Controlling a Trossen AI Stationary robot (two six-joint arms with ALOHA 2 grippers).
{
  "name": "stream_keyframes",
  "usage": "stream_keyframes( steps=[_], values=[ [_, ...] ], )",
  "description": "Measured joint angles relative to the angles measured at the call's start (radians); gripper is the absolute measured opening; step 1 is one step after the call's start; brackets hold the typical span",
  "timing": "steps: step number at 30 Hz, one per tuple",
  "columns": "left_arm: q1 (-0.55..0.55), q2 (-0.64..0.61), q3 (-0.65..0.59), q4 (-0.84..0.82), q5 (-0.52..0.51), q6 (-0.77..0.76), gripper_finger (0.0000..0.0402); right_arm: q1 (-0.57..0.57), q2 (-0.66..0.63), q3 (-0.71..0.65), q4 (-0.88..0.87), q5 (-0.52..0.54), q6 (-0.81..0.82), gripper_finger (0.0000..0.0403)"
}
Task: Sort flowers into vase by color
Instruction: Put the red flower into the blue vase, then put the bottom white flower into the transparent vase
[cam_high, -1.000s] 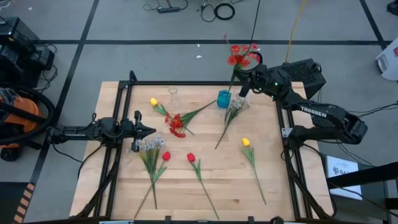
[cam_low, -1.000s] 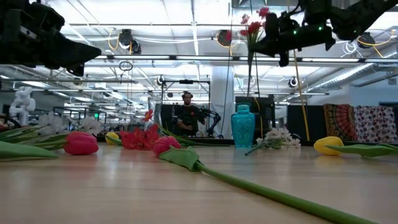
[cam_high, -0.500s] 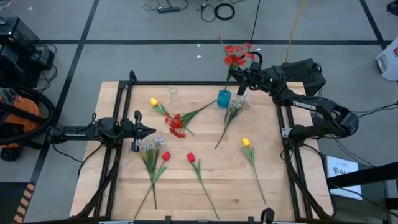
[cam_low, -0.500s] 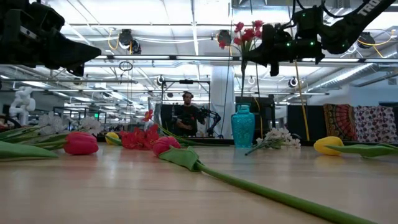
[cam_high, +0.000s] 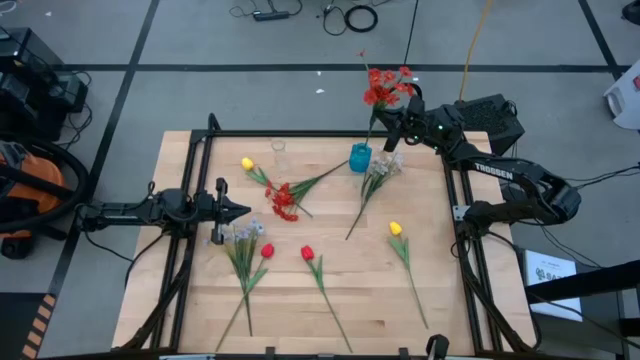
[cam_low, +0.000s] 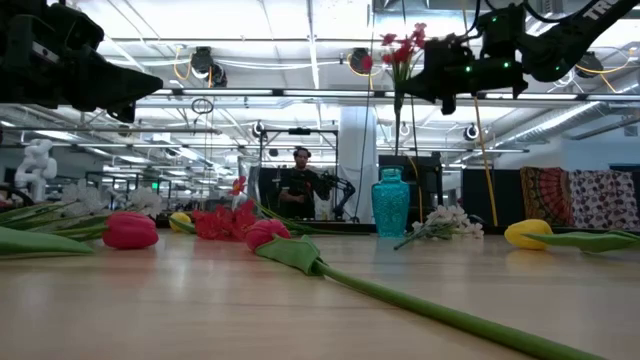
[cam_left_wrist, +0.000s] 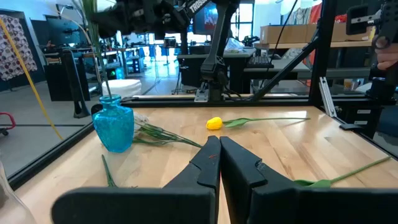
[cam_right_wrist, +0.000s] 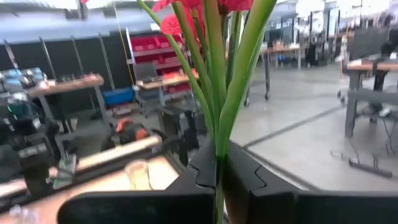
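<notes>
Right hand (cam_high: 393, 127): closed on the stem of the red small-blossom spray with green stem (cam_high: 385, 90), held upright above the turquoise glass vase (cam_high: 360, 158) near the table's far edge.
Left hand (cam_high: 232, 210): closed, empty, waiting at the wooden table (cam_high: 440, 290)'s left.
Advice: centre the stem tip over the vase mouth, keep it vertical, lower slowly, then release.

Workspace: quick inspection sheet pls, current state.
Surface: wooden table, flowers scattered flat on it.
Job's things: red spray held upright above blue vase; second red spray, two yellow tulips, two red tulips, two white sprays on table.
Clutter: small clear glass.
End effectors: right end effector shut on red spray's stem; left end effector shut, empty, at table's left.
Cables: on floor beyond table.
Surroundings: person in background.
</notes>
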Motion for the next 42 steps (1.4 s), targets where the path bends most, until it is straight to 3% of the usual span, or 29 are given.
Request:
stream_keyframes(
  steps=[20, 33, 42],
  values=[
    [0.0, 0.0, 0.0, 0.0, 0.0, 0.0, 0.0015, 0.069, 0.201, 0.001, -0.042, -0.001, -0.003, 0.0007],
    [0.0, 0.0, 0.0, 0.0, 0.0, 0.0, 0.0015, 0.069, 0.144, 0.001, -0.266, -0.001, -0.011, 0.0085],
    [0.0, 0.0, 0.0, 0.0, 0.0, 0.0, 0.0015, 0.069, 0.016, 0.001, -0.475, 0.007, -0.037, 0.0145]
  ],
)
